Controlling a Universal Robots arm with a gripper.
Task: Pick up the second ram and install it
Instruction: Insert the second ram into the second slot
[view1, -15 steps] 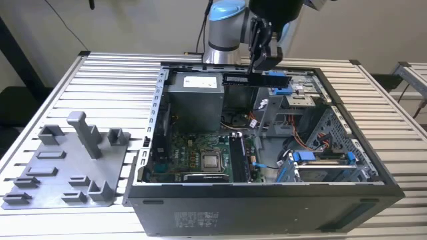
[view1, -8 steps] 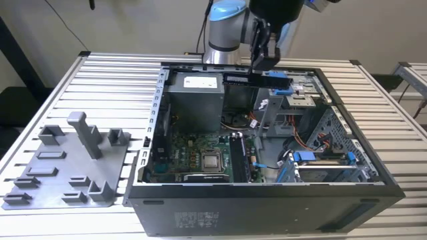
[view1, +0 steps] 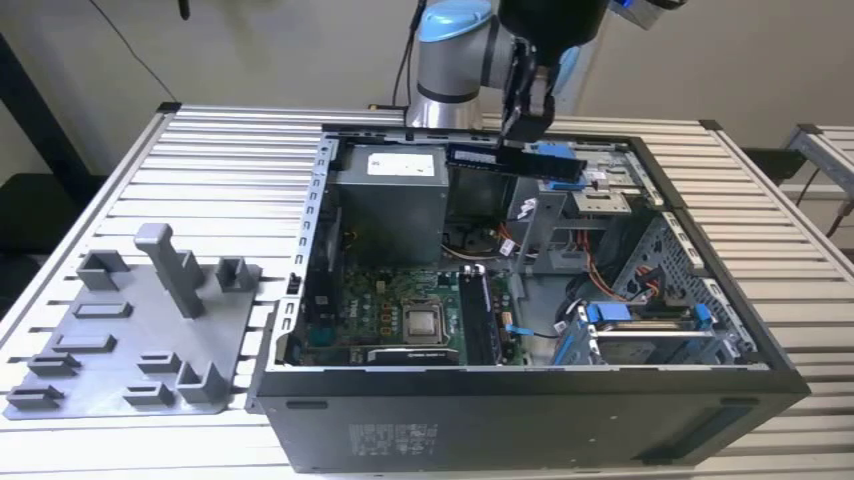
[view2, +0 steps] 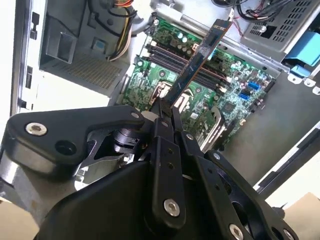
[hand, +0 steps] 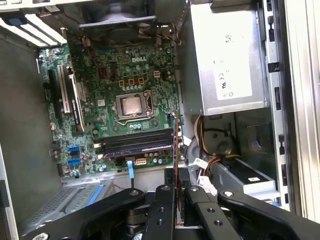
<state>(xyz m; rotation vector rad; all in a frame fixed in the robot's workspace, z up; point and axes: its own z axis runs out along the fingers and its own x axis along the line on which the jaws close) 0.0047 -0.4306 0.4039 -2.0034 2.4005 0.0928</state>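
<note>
Gripper (view2: 165, 107) is clamped on second ram (view2: 200, 55), held over open computer case (view1: 534, 405); motherboard (hand: 100, 90), silver CPU (hand: 132, 106) and power supply (hand: 225, 60) are seen beneath

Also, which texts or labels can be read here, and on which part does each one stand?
Label on the power supply: print too small to read.
On the motherboard: white maker's mark, not quoted; the rest too small.
Sticker on the case: blurred.
On the second ram, held in the gripper: print unreadable.
</note>
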